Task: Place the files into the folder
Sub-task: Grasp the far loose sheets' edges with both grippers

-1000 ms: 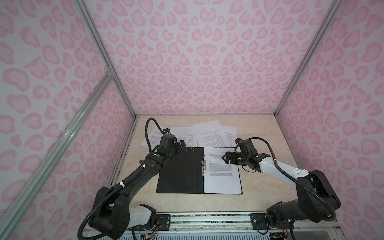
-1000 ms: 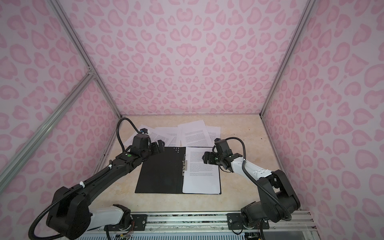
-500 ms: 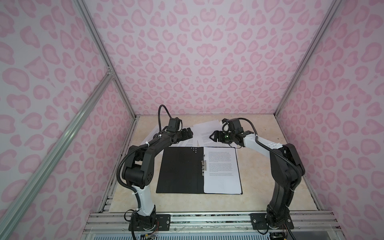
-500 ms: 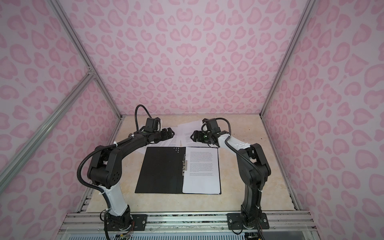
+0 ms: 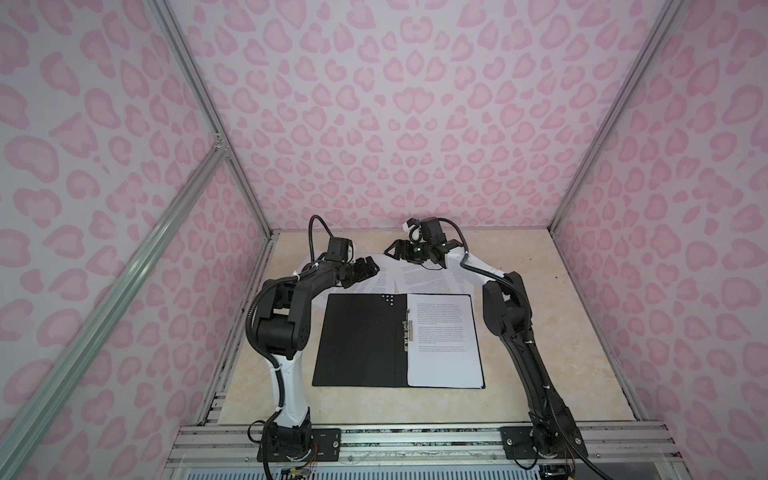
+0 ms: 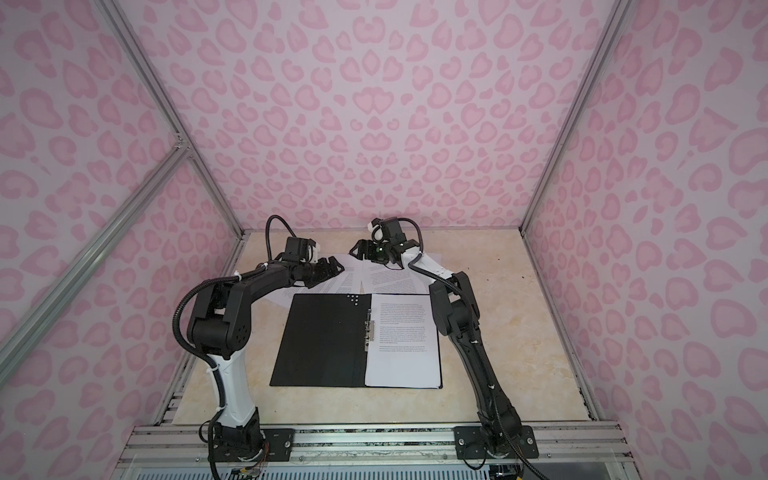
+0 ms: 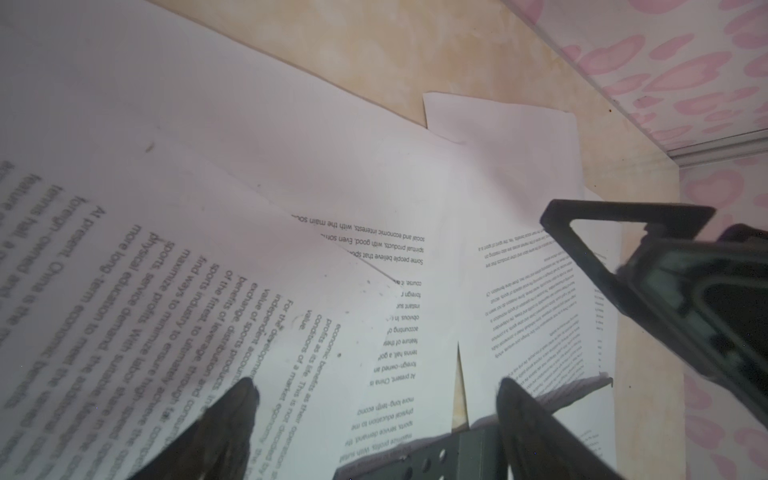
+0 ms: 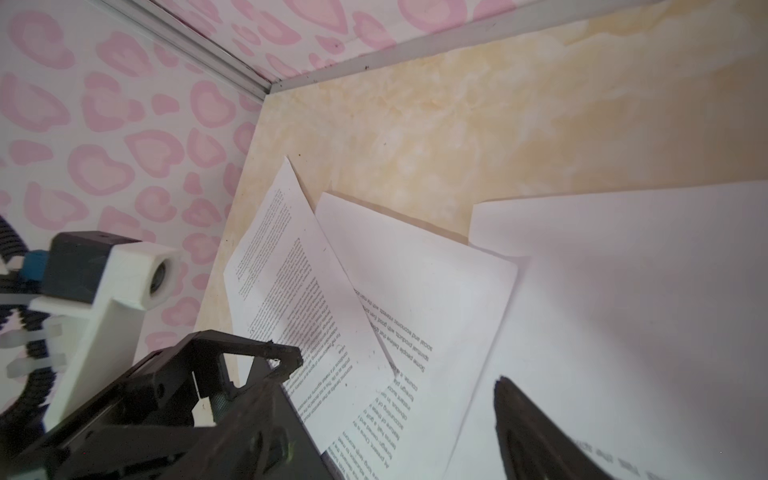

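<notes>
The black folder (image 5: 359, 340) (image 6: 322, 340) lies open and flat in the middle of the table. One printed sheet (image 5: 442, 338) rests on its right half, beside the metal clip (image 5: 406, 330). Several loose files (image 5: 428, 282) (image 6: 390, 280) lie fanned out and overlapping behind the folder. My left gripper (image 5: 372, 266) (image 7: 374, 395) hovers low over the left sheets, open and empty. Facing it over the right sheets is my right gripper (image 5: 395, 249) (image 8: 380, 415), also open and empty. The overlapping files (image 7: 291, 166) (image 8: 415, 270) fill both wrist views.
Pink patterned walls (image 5: 395, 124) close in the table on the left, back and right. The back wall stands just behind the two grippers. Bare beige tabletop (image 5: 561, 332) shows right of the folder. The arm bases stand on the metal rail (image 5: 415, 440) at the front.
Both grippers have moved from the folder's top edge back over the loose files and now face each other closely. Both arms' elbows have swung forward and inward. The jaws have narrowed slightly.
</notes>
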`<state>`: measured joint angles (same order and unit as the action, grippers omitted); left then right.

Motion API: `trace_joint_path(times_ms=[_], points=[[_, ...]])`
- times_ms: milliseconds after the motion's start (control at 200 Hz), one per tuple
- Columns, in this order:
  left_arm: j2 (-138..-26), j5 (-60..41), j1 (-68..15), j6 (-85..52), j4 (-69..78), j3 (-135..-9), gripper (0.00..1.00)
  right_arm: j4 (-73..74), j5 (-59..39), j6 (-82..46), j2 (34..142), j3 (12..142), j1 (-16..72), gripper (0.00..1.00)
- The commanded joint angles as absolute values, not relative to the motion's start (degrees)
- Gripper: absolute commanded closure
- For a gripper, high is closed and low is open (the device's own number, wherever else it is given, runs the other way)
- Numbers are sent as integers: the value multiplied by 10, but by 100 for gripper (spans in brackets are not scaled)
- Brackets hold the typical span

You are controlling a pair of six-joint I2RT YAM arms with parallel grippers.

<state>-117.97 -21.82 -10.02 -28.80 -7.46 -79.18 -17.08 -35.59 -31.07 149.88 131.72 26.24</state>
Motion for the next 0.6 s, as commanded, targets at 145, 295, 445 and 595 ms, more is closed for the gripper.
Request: trace_joint_path(times_ms=[145,295,445,595], points=[[-1211,-246,-91,-286,-61,-777,9,-256,-326,-341,1572,1405,266,19],[-1222,-246,-91,-288,-65,-776,9,-254,-337,-360,1594,1423,269,19],[-1233,-262,-91,-293,-58,-775,10,-274,-333,-364,1609,1444,278,19],[-1237,-260,-92,-302,-53,-774,9,-258,-362,-385,1612,1444,277,19]])
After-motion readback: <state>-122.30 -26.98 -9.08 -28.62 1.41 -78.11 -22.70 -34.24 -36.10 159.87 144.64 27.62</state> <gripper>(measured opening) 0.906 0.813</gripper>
